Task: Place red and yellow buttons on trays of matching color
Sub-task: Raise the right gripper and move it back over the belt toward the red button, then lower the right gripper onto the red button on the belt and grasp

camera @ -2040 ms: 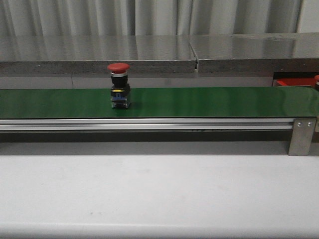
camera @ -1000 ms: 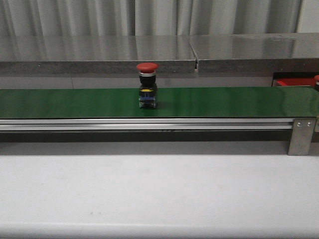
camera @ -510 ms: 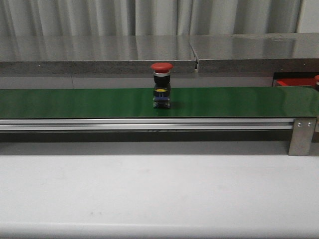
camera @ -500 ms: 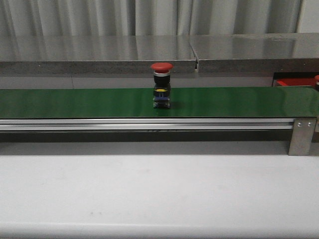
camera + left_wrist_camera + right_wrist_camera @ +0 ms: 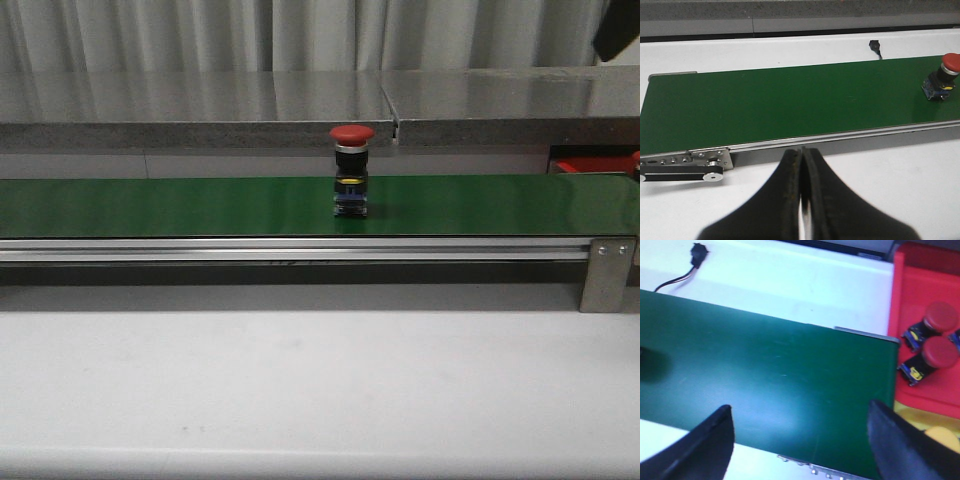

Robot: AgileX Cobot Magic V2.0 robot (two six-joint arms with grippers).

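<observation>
A red button (image 5: 352,170) is carried upright on the green belt (image 5: 150,205) by a steel counter (image 5: 200,100); left gripper (image 5: 802,165) is closed w/ nothing inside, right gripper (image 5: 800,440) is spread wide.

A belt (image 5: 200,205) runs left to right across the surface (image 5: 320,390), set back from its near edge. One button (image 5: 351,172) stands upright on the belt, a little right of its middle. Behind the belt a ledge (image 5: 200,105) spans the scene. At the belt's right end sits a tray (image 5: 920,315), just beside it, with three buttons (image 5: 932,337) lying in it, close together. A second tray (image 5: 935,432) lies just before the first. A small plug (image 5: 874,46) rests on the surface behind the belt. The left claw (image 5: 802,165) hangs over the surface before the belt, near its left end. The right claw (image 5: 800,440) hangs over the belt's right end.
</observation>
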